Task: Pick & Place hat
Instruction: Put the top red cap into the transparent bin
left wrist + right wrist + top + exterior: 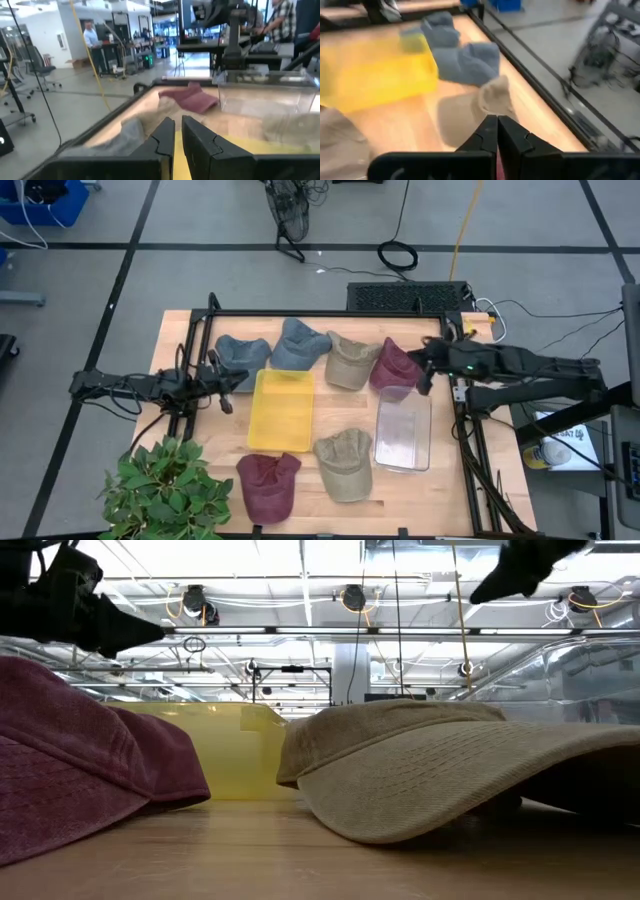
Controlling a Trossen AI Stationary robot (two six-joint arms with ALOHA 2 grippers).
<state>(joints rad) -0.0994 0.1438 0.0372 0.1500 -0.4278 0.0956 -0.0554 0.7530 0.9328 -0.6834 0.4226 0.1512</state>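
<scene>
The right gripper (420, 372), fingers pressed together, hovers over the maroon hat (393, 367) near the worktop's (190, 330) far edge, beside the clear bin (403, 432). The hat's brim points toward the bin. The left gripper (226, 385), slightly open, waits by the yellow bin (280, 410).

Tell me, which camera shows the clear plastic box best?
The high view: the clear box shows whole, beside the yellow bin. The left wrist view catches only its side; the low and right wrist views miss it.

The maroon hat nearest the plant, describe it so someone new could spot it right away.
Start at the yellow bin mid-table. Just below its near end lies the maroon hat, beside the plant. The other maroon hat sits far off, by the right gripper.
</scene>
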